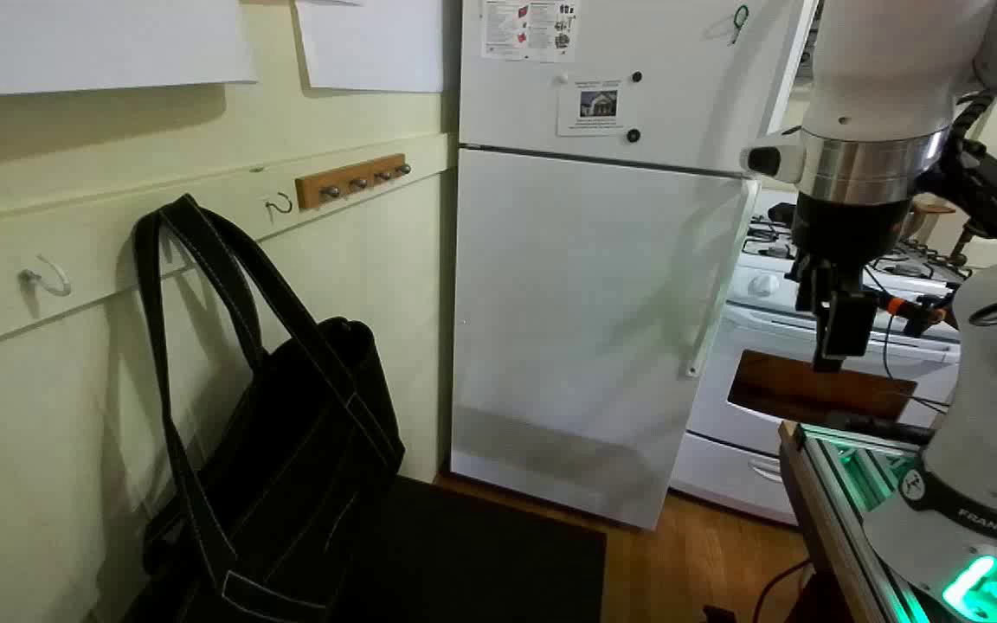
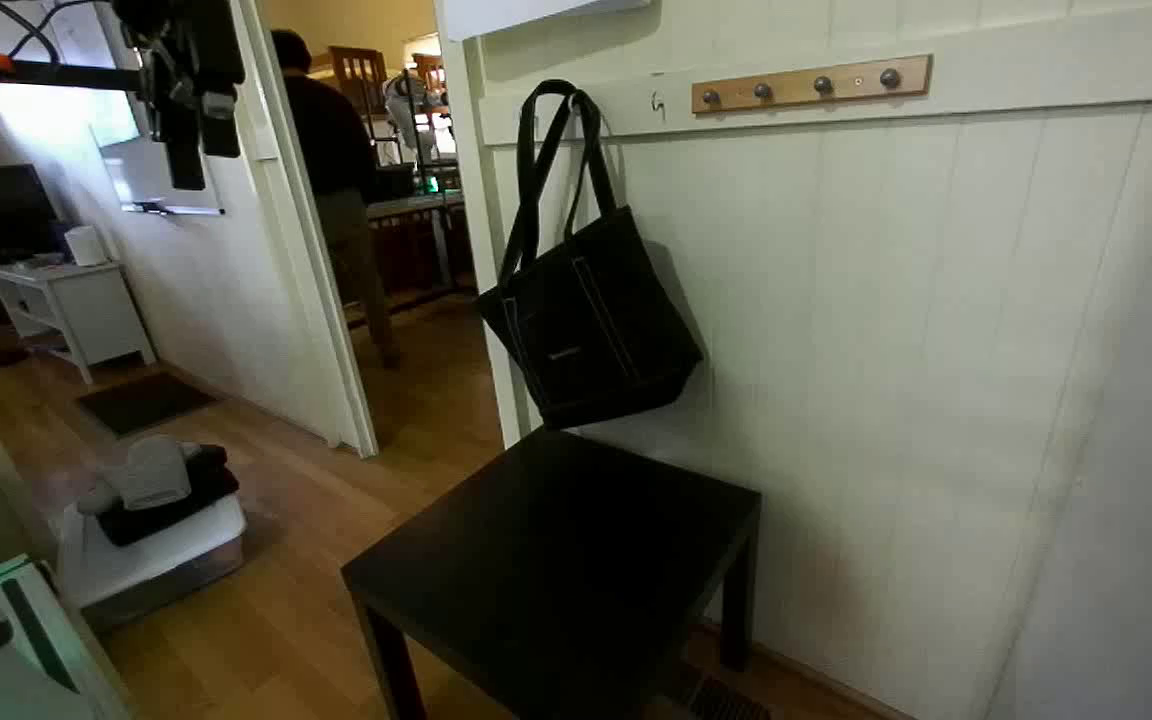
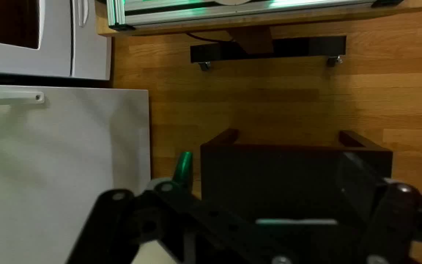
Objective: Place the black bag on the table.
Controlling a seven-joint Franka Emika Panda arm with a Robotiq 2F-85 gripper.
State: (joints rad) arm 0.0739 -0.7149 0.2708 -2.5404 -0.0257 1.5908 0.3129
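The black bag (image 1: 325, 459) hangs by its looped straps on the wall; the hook behind the straps is hidden. In an exterior view the bag (image 2: 606, 320) hangs tilted, its bottom near the back edge of the table (image 2: 556, 570); I cannot tell if they touch. The low near-black table also shows in an exterior view (image 1: 507, 554) and in the wrist view (image 3: 288, 172). My gripper (image 1: 840, 355) is open and empty, high up and well apart from the bag. In the wrist view the fingers (image 3: 269, 161) are spread over the table. The bag cannot be made out there.
A white fridge (image 1: 585, 329) stands beside the table, with a stove (image 1: 741, 381) beyond. A wooden peg rail (image 2: 811, 87) and a bare hook (image 2: 657, 103) are on the wall. A storage box (image 2: 156, 560) sits on the floor. A person (image 2: 331, 180) stands past the doorway.
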